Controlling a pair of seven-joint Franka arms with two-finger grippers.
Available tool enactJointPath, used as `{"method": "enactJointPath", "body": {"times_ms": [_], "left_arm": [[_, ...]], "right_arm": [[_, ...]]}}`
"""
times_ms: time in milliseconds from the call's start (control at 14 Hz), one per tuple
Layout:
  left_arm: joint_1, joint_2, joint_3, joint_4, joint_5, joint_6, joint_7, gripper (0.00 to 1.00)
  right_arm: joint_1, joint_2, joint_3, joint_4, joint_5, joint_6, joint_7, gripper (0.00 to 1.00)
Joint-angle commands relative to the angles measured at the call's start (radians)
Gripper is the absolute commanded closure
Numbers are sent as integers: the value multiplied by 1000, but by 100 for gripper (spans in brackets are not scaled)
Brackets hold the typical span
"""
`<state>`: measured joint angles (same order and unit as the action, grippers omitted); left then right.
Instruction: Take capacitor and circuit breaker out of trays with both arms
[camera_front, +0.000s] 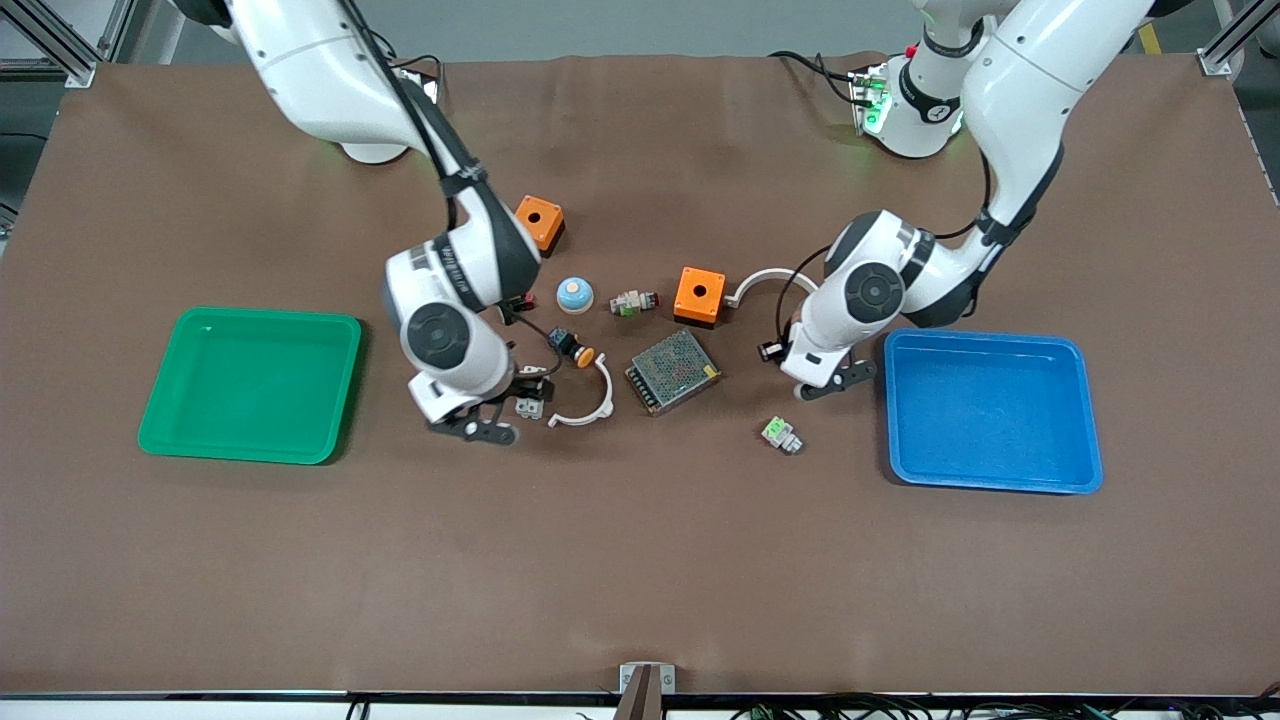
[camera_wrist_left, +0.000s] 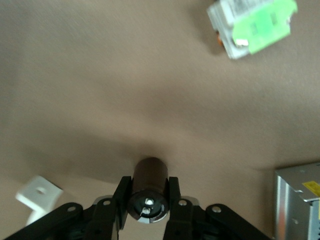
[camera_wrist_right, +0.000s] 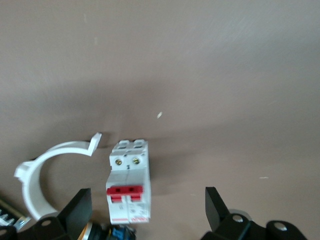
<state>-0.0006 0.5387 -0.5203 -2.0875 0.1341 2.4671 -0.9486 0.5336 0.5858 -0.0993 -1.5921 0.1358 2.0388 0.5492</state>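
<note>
The breaker (camera_wrist_right: 129, 187), a white block with two red levers, lies on the brown mat beside a white curved clip (camera_wrist_right: 37, 175). My right gripper (camera_wrist_right: 147, 202) is open above the breaker, with nothing between the wide-apart fingers. In the front view the right gripper (camera_front: 505, 410) is over the breaker (camera_front: 530, 404). My left gripper (camera_wrist_left: 148, 192) is shut on the capacitor (camera_wrist_left: 149, 177), a dark stubby cylinder, with both fingers against its sides. In the front view the left gripper (camera_front: 828, 384) is low beside the blue tray and hides the capacitor.
A green tray (camera_front: 250, 385) lies at the right arm's end and a blue tray (camera_front: 990, 410) at the left arm's end. Between the arms lie a mesh box (camera_front: 672, 372), two orange boxes (camera_front: 700, 293), a white block with a green top (camera_front: 782, 435) and a black button with an orange cap (camera_front: 572, 347).
</note>
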Motion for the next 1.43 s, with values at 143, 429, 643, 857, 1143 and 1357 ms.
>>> {"method": "enactJointPath", "body": {"times_ms": [143, 429, 643, 857, 1143, 1357], "left_arm": [[-9, 33, 5, 58, -4, -2, -36, 0], [13, 10, 9, 321, 2, -283, 10, 0], [20, 12, 71, 503, 165, -422, 201, 0], [57, 12, 135, 612, 213, -457, 411, 0], [154, -26, 138, 632, 216, -464, 589, 0], [192, -72, 135, 635, 211, -523, 714, 0]], "right_arm": [[-211, -64, 9, 135, -1, -247, -294, 0], [-358, -153, 7, 135, -83, -356, -449, 0], [-434, -216, 7, 126, -117, -443, -503, 0], [-495, -277, 7, 126, -119, -522, -590, 0], [-534, -276, 9, 217, -122, -563, -583, 0], [-546, -276, 9, 228, -122, -559, -584, 0]]}}
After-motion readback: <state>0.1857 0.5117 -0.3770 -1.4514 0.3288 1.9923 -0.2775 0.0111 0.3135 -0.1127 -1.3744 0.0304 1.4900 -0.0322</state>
